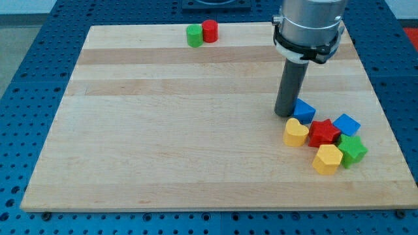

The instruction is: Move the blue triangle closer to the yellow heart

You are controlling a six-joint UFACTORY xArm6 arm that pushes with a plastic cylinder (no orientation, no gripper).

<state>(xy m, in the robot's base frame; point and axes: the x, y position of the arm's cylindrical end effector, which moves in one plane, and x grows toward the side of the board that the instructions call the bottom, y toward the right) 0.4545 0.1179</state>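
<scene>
Jaws: none fitted, so no grip state; my tip [285, 114] touches the blue triangle's [304, 109] left side.
Blue triangle: just above the yellow heart [296, 132], nearly touching.
Risk: pushing rightward probably slides it toward the red star [323, 133], scattering neighbours across the counter [163, 130].

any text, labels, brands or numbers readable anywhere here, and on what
None: no readable word, number, brand or sign shows in the camera view.
The wooden board, the blue triangle, the yellow heart and the other blocks are plain.
My tip and the grey arm housing show no markings.
</scene>
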